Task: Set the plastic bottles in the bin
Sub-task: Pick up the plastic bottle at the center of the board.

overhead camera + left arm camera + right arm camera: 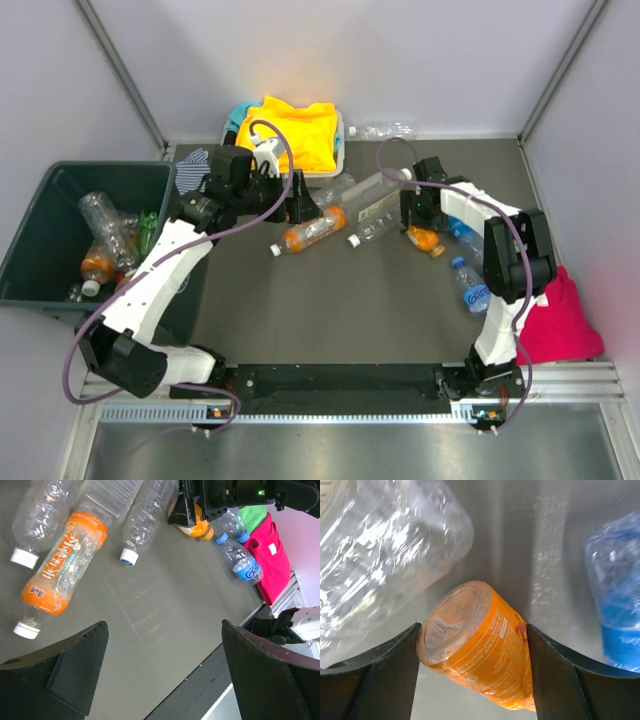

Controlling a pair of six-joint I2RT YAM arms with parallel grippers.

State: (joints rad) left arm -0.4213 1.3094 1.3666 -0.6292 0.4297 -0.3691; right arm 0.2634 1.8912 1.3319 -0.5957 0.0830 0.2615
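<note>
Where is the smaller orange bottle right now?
In the top view, the smaller orange bottle lies on the table, right of centre, between the right gripper's fingers and beside a blue-labelled bottle.

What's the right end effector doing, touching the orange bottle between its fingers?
Touching. The right wrist view shows both fingers pressed against the orange bottle, one each side.

The bin point(35, 235) is deep, rectangular and dark green. It stands left of the counter point(330, 300) and holds several bottles, among them a clear crushed bottle point(105, 218).

On the counter lie:
- an orange-labelled bottle point(62, 565) with a white cap
- two clear bottles point(142, 522) beside it
- a small orange bottle point(480, 665)
- two blue-labelled bottles point(472, 287) to its right
</note>
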